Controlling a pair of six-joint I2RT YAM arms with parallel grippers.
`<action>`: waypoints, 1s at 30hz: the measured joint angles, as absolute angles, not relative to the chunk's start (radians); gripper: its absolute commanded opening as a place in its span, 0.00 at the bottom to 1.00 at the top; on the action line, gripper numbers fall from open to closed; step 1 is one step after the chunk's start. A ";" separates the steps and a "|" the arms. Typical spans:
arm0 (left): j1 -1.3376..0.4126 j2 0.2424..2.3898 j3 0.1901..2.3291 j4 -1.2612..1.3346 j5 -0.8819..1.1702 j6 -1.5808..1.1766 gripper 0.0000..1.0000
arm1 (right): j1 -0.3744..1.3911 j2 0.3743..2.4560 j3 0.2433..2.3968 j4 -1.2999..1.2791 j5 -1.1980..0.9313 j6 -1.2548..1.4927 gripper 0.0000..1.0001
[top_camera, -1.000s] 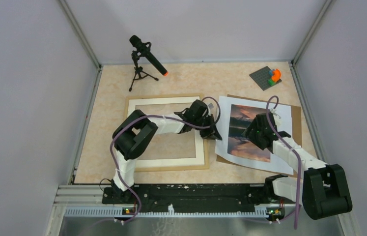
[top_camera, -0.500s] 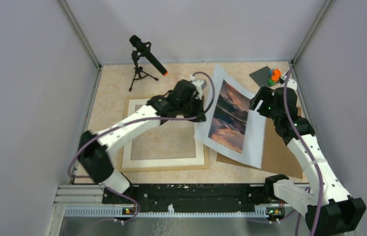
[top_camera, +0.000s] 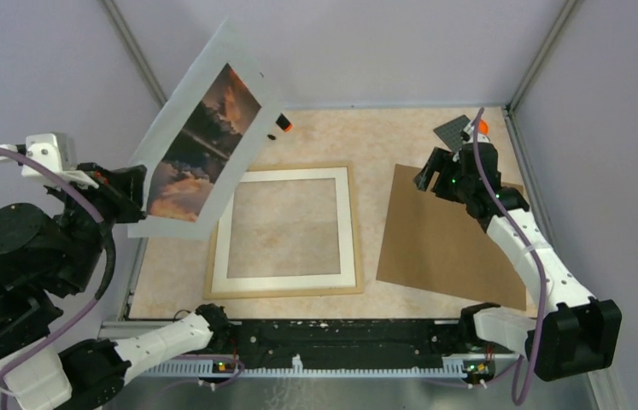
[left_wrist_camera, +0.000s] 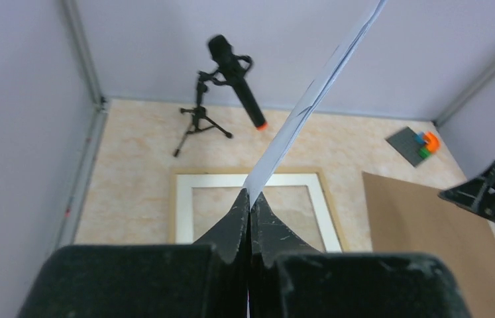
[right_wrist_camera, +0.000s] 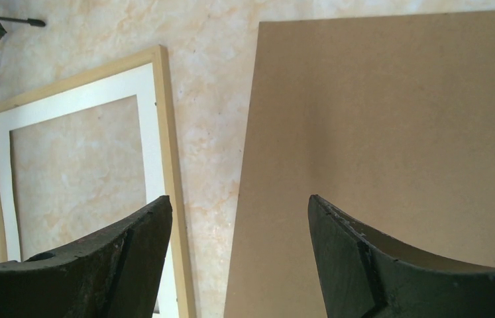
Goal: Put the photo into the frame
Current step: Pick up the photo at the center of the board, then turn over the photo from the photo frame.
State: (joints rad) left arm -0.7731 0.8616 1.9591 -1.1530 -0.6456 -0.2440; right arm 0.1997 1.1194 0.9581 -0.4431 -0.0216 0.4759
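One edge only, clamped in my left tool (left_wrist_camera: 250, 199): the white sunset-print paper photo (top_camera: 204, 141) could flop past the thin light-wood frame (top_camera: 285, 292); right tool (right_wrist_camera: 239, 209) gapes empty.

We see bright, even light from overhead — only faint, soft shadows lie on the counter (top_camera: 366, 137). In the left wrist view the photo (left_wrist_camera: 297, 119) and microphone (left_wrist_camera: 234, 66) look slightly blurred.

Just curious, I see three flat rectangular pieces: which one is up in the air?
The photo, the sunset print, pinched by the left gripper; the frame and the brown board lie flat on the table.
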 measured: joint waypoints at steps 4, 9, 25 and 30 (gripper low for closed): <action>-0.772 0.945 2.025 -1.205 -0.726 -0.201 0.00 | 0.200 1.138 0.959 -0.450 -0.043 0.476 0.74; -0.772 1.105 1.845 -1.157 -0.636 -0.163 0.00 | 0.199 1.138 0.956 -0.448 -0.080 0.493 0.76; -1.023 1.697 1.629 -0.937 -0.179 -0.239 0.00 | 0.063 1.351 0.683 0.080 -0.701 0.863 0.85; -1.023 1.853 1.555 -0.860 -0.096 -0.267 0.25 | 0.005 1.386 0.596 0.211 -0.761 0.950 0.85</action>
State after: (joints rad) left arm -1.0225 1.8534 1.5547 -0.8600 -0.0956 -0.2668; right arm 0.0048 1.3861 0.5961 0.2108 -0.7609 0.9504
